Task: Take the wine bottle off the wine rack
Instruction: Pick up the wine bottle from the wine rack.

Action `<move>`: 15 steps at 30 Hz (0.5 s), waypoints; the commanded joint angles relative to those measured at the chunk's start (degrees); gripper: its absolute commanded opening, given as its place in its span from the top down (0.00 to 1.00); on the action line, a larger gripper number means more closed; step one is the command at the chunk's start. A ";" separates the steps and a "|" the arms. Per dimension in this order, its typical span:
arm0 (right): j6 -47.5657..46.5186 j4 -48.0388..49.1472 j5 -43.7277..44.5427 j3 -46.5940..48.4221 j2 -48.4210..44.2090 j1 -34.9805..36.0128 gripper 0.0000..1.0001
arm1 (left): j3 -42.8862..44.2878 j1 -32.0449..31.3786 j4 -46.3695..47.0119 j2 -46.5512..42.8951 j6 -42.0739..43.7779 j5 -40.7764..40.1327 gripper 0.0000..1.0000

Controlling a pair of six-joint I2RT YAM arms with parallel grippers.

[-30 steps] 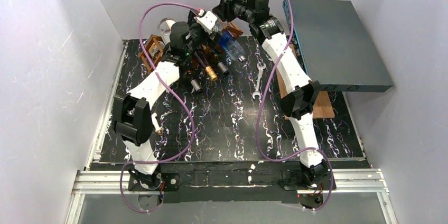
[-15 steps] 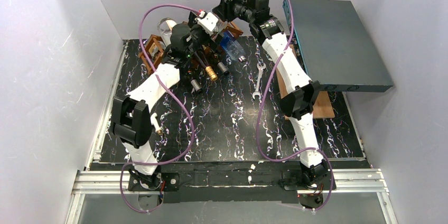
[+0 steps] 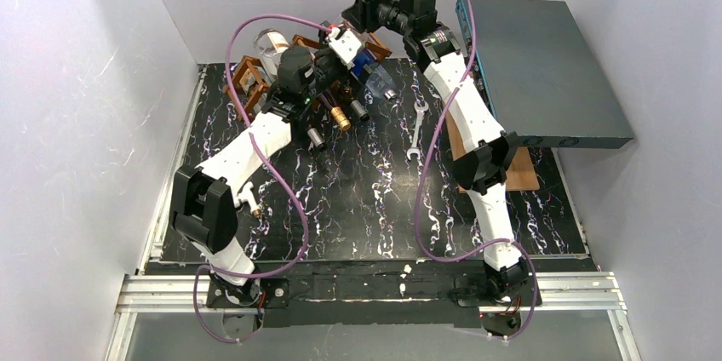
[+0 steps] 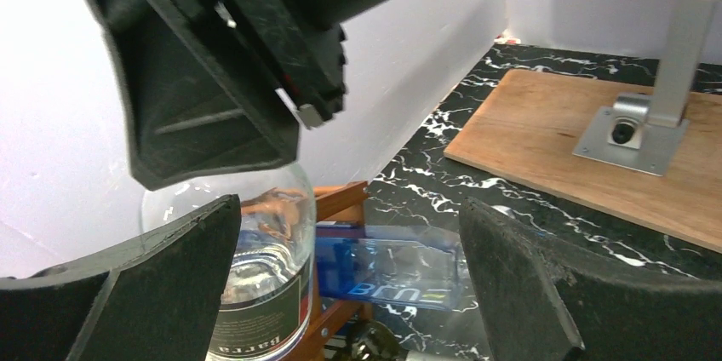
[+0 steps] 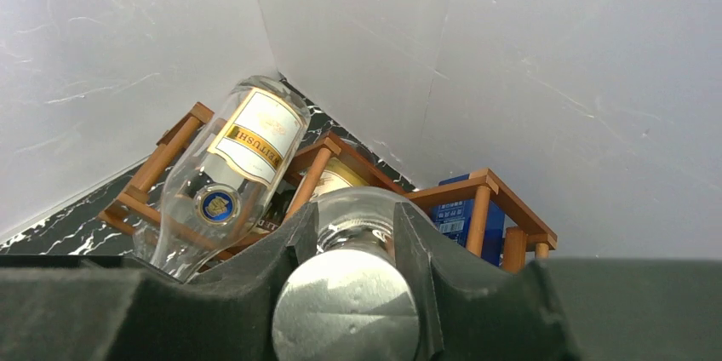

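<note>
The reddish-brown wine rack [image 3: 249, 77] stands at the table's back and holds several bottles. My right gripper [image 5: 353, 242] is shut on the neck of a clear bottle with a silver cap [image 5: 345, 310], above the rack [image 5: 481, 184]; in the top view the right gripper [image 3: 362, 20] is at the rack's right end. My left gripper [image 4: 349, 276] is open, the clear bottle's dark-labelled body [image 4: 255, 284] and a blue bottle [image 4: 392, 272] beyond its fingers. In the top view the left gripper [image 3: 340, 53] is just below the right one.
A clear bottle with a white and gold label [image 5: 230, 165] lies in the rack. Bottle necks [image 3: 340, 118] stick out toward the front. A wrench [image 3: 417, 131] lies on the table. A flat wooden board [image 3: 515, 169] and a grey box [image 3: 545, 71] are at the right.
My left arm has moved its open gripper toward the front and right, up under the right gripper. The right arm has barely moved.
</note>
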 commanded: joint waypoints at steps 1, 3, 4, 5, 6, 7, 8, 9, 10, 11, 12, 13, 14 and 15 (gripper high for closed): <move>1.41 8.54 -2.48 4.67 -7.70 0.94 0.99 | -2.71 0.39 1.28 -4.77 -0.84 0.44 0.02; 1.43 8.44 -2.52 4.67 -7.79 0.99 0.99 | -3.82 0.39 1.38 -5.74 -0.79 -0.53 0.02; 1.38 8.36 -2.52 4.63 -7.75 1.04 0.99 | -4.31 0.39 1.37 -6.23 -0.72 -0.95 0.02; 1.42 8.29 -2.52 4.58 -7.82 1.00 0.99 | -4.85 0.35 1.43 -6.83 -0.69 -1.31 0.02; 1.40 8.22 -2.60 4.49 -7.88 1.01 0.99 | -5.43 0.34 1.52 -7.33 -0.69 -1.55 0.02; 1.35 8.12 -2.61 4.42 -8.00 1.05 0.99 | -6.12 0.37 1.61 -7.83 -0.80 -1.94 0.02; 1.42 8.03 -2.69 4.33 -8.05 1.04 0.99 | -6.50 0.35 1.70 -8.37 -0.88 -2.21 0.02; 1.42 8.00 -2.84 4.20 -8.14 0.98 0.99 | -6.92 0.39 1.64 -8.83 -0.94 -2.42 0.02; 1.43 7.92 -2.94 4.03 -8.23 1.00 0.99 | -7.38 0.39 1.64 -9.34 -1.02 -2.55 0.02; 1.43 7.84 -3.09 3.80 -8.40 1.03 0.99 | -7.75 0.39 1.68 -10.01 -1.11 -2.59 0.02; 1.40 7.63 -3.24 3.61 -8.57 1.02 0.99 | -8.21 0.39 1.64 -10.23 -1.29 -2.57 0.02; 1.42 7.57 -3.35 3.33 -8.68 0.97 0.99 | -8.56 0.37 1.63 -10.86 -1.48 -2.45 0.02; 1.38 7.44 -3.44 3.09 -8.91 0.96 0.99 | -9.05 0.39 1.63 -11.41 -1.71 -2.35 0.02; 1.34 7.07 -3.59 2.81 -9.19 1.00 0.99 | -9.58 0.39 1.64 -12.36 -2.07 -2.38 0.02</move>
